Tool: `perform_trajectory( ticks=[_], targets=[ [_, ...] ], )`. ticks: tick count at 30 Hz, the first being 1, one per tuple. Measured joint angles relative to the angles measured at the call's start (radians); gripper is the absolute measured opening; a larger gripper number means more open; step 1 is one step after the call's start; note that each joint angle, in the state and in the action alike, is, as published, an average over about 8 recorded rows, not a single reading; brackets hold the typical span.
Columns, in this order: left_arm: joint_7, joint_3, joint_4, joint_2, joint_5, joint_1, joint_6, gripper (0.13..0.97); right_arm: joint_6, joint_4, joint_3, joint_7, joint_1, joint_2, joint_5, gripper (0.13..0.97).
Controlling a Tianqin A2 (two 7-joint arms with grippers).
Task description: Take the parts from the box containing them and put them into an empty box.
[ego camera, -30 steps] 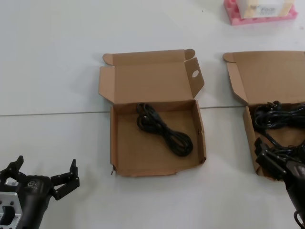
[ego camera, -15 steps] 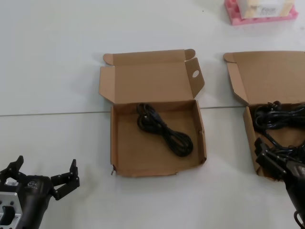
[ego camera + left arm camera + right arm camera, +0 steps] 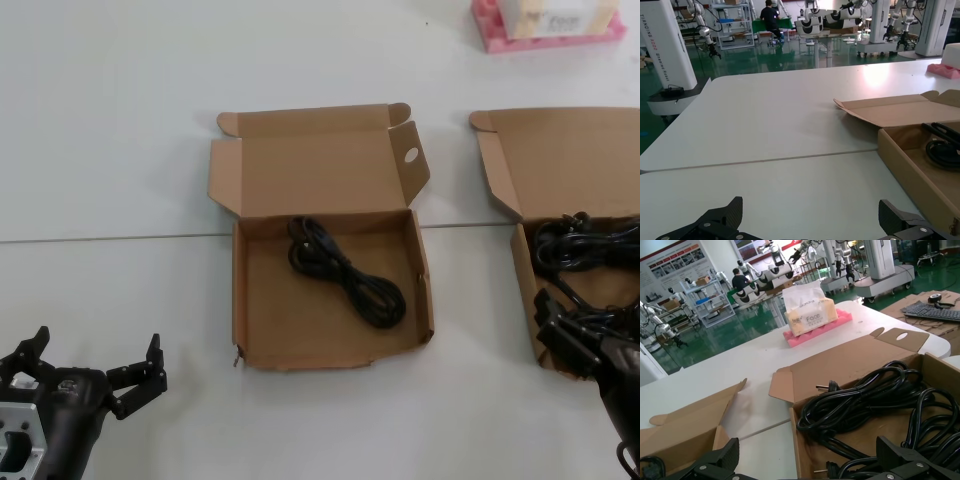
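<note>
The right gripper is seen at the near edge of the box containing the parts, at the table's right, its fingers spread above the heaped black cables and gripping nothing. One coiled cable is already laid in the middle box with the holed flap, well apart from the heap. The left gripper is parked low at the near left, fingers spread wide. A pink tray is set at the far edge
</note>
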Motion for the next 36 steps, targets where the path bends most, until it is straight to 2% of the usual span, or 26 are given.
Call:
perform_trajectory(
  ticks=[36],
  targets=[
    [0.0,0.0,0.0,0.0,0.0,0.0,0.0,0.966,0.0,0.0,0.0,0.0,0.0,0.0,0.0,0.966]
  ],
)
